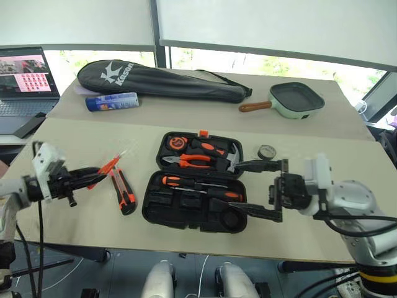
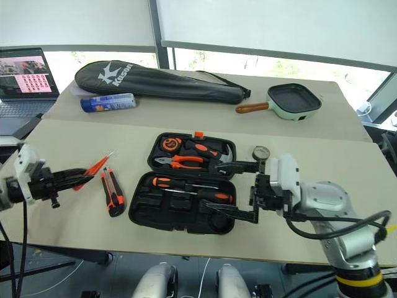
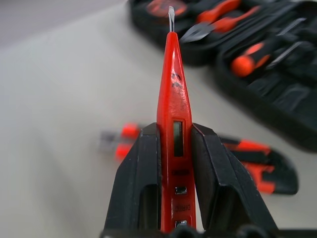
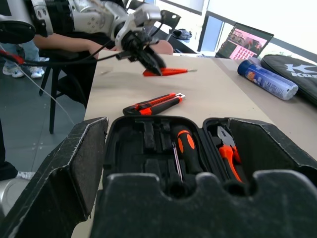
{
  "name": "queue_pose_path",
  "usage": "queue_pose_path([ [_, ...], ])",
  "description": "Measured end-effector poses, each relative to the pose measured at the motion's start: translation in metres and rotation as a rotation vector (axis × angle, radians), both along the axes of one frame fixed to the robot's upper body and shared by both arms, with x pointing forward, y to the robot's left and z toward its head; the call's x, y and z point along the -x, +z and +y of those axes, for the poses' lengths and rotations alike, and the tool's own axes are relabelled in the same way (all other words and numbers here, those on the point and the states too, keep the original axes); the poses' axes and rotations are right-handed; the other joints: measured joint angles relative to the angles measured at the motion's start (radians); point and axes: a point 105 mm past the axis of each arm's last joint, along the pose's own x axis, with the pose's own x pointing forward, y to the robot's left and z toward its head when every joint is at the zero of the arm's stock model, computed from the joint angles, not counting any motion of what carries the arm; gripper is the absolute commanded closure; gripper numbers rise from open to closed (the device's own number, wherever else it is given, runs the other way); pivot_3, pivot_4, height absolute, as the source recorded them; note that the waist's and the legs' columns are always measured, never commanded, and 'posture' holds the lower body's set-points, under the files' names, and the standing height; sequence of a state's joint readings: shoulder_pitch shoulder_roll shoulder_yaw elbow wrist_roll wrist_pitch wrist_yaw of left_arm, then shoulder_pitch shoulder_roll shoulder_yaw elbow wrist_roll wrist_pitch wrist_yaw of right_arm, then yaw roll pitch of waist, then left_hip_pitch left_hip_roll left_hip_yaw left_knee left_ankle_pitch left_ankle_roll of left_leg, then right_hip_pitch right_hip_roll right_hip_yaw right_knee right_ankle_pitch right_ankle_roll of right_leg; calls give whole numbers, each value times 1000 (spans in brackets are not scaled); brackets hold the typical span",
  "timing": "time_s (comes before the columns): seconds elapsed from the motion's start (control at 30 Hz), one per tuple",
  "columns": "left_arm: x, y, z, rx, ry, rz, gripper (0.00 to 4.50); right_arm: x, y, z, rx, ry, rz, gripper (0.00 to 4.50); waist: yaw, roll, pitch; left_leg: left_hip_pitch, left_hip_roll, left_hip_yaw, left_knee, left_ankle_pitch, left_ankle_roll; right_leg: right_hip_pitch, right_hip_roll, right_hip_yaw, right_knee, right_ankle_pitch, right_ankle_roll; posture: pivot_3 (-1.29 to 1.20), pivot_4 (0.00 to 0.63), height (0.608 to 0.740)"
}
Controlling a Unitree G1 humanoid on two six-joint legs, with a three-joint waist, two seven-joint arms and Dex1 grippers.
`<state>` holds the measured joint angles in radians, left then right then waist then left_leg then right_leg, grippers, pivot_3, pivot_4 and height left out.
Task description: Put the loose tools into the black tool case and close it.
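Currently: left gripper (image 1: 93, 176) clamps the slim orange tester screwdriver (image 3: 174, 124) above the table, left of the open black tool case (image 1: 186, 214).

Surface: two beige tables (image 1: 93, 223) set edge to edge, under windows with white blinds (image 1: 260, 25). The right gripper (image 1: 251, 189) stands spread wide at the case's right end, one finger along each half, holding nothing. Count: one utility knife (image 1: 123, 191) lying on the table just left of the case; one tape roll (image 1: 267, 151) near the case's upper right corner; two orange-and-black screwdrivers (image 1: 186, 182) seated in the near half; one pliers (image 1: 189, 161) in the far half. Far table: one racket bag (image 1: 161, 81), one blue can (image 1: 111, 101), one green pan (image 1: 294, 99); one laptop (image 1: 25, 77) at left. The left wrist view shows the tester's small window and blade tip; the right wrist view shows a seated person (image 4: 74, 44) behind the left arm.
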<state>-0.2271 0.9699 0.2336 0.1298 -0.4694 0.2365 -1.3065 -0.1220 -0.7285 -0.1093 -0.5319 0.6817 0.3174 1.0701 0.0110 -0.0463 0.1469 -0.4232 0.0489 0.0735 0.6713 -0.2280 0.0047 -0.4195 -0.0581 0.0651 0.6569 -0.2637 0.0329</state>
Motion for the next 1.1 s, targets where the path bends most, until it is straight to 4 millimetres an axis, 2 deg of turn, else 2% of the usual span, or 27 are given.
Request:
queue_pose_path([
  [0.2,-5,-13,-84,-142,-326,13,4068,-1,-17,-16,117,-71,120,0,0,0,0,-2,1,-2,6,0,0,0,3,1,2,0,1,0,150,740],
  [0.27,-6,-18,-107,-213,-408,12,4068,0,-21,-18,132,-83,144,0,-1,0,0,-2,0,-2,6,0,0,0,4,1,3,0,1,0,150,740],
  [0.33,-5,-23,-119,-298,-456,14,4068,0,-23,-19,135,-94,157,0,-7,0,0,-2,1,-3,6,0,0,0,4,3,3,0,1,0,150,740],
  [0.53,-10,-40,-125,-504,-486,60,4068,5,-27,-16,134,-105,172,0,-10,0,0,-2,0,-4,6,0,0,0,5,3,3,0,1,0,150,740],
  [1.1,-14,-42,-125,-609,-497,102,4068,4,-24,-9,118,-131,170,0,-14,1,0,2,0,-6,8,0,1,4,5,3,6,0,1,0,150,740],
])
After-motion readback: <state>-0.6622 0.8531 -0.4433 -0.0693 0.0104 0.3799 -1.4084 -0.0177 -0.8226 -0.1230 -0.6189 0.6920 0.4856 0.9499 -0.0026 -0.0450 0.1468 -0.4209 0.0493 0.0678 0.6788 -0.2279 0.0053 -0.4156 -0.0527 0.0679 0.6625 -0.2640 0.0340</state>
